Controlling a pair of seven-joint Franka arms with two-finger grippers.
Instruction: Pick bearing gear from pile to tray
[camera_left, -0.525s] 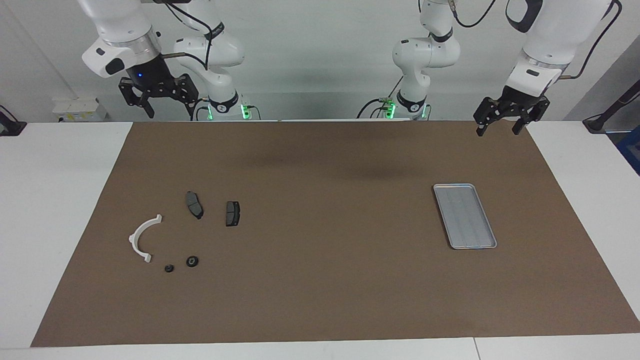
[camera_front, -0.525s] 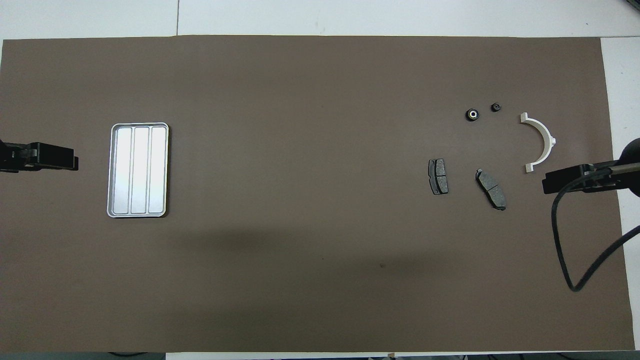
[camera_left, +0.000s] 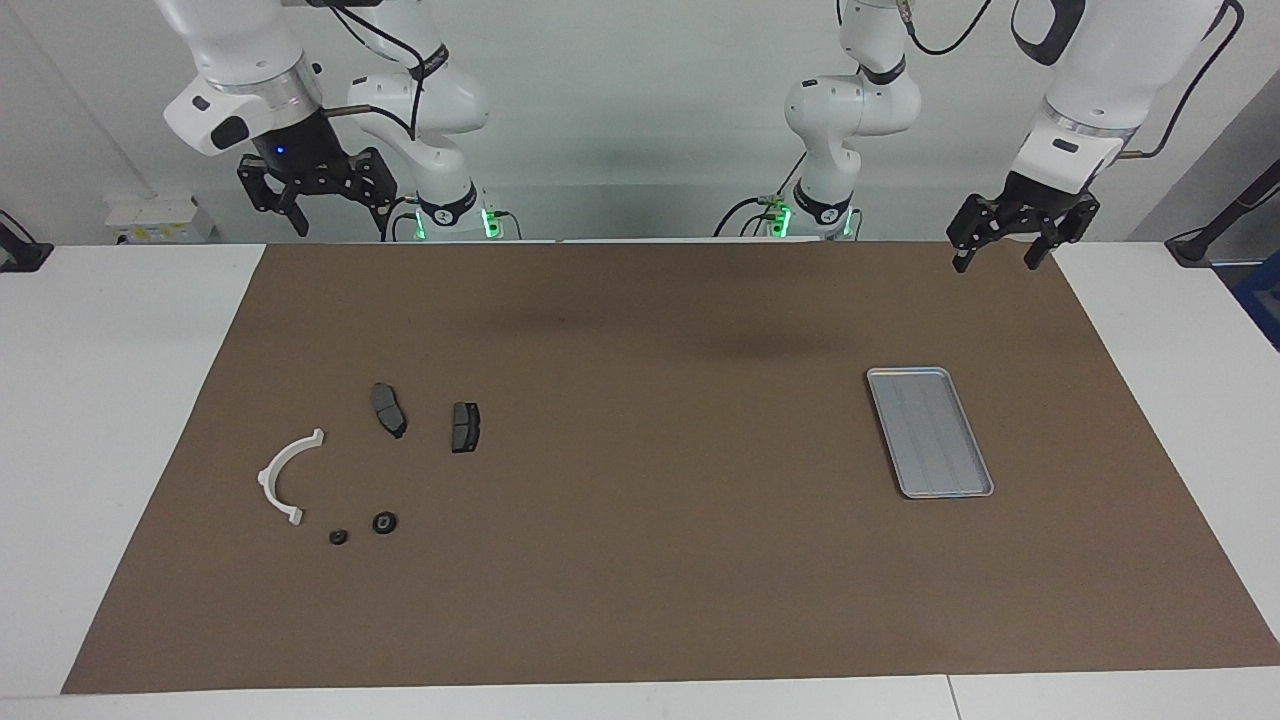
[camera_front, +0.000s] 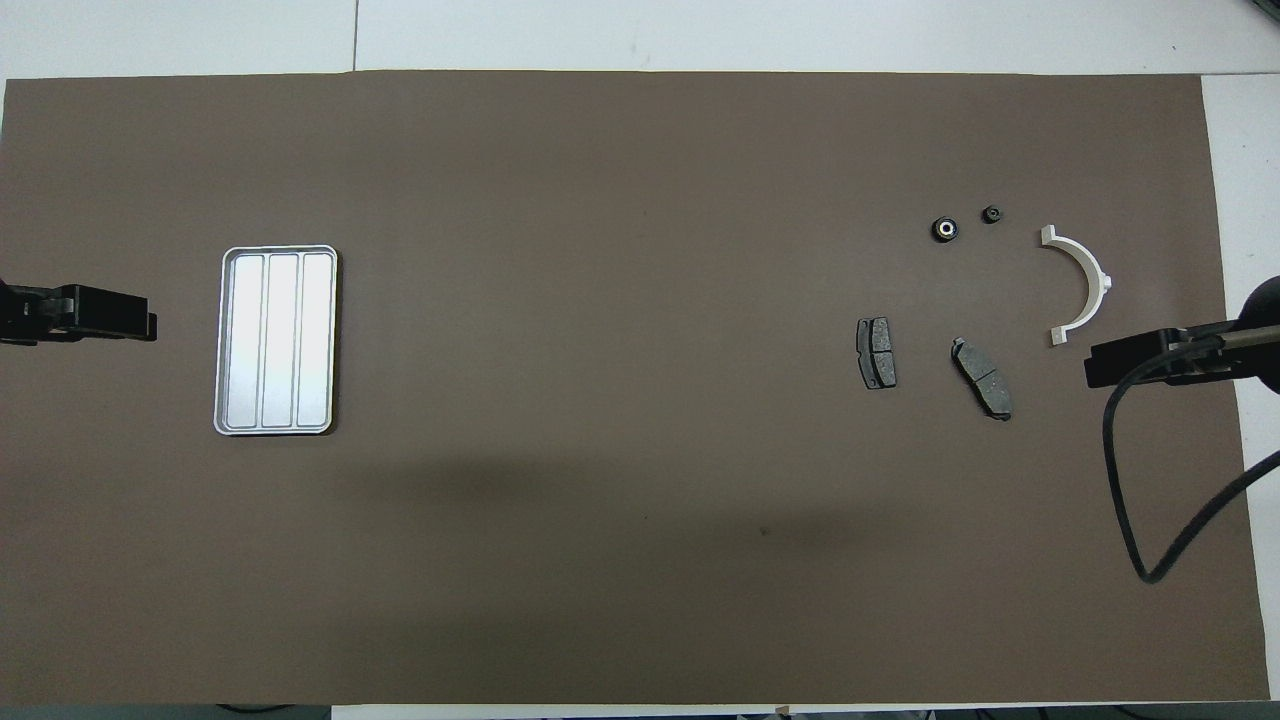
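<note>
Both tools up, jaws apart, nothing held: right tool over the mat edge at the right arm's end; left tool over the mat edge at the left arm's end; tray bare; pile untouched, well apart from the tray; bench white.

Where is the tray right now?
The tray lies flat on the brown mat toward the left arm's end, well apart from the pile.
</note>
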